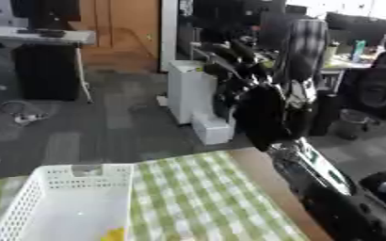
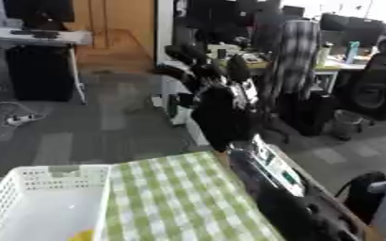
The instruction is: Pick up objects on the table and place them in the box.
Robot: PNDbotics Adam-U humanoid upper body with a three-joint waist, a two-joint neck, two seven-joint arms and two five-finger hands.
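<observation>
One hand is in view, the right hand (image 1: 250, 101), raised high beyond the desk's far right corner with its dark fingers spread and, as far as I can tell, nothing between them; the left hand does not show. Below and to its left, the white box (image 1: 31, 197) sits at the near left of the green-checked desk (image 1: 205, 197), with something yellow (image 1: 114, 234) already inside it at the lower edge. No other object shows, so a blind descent could clip the desk's edge or box wall.
</observation>
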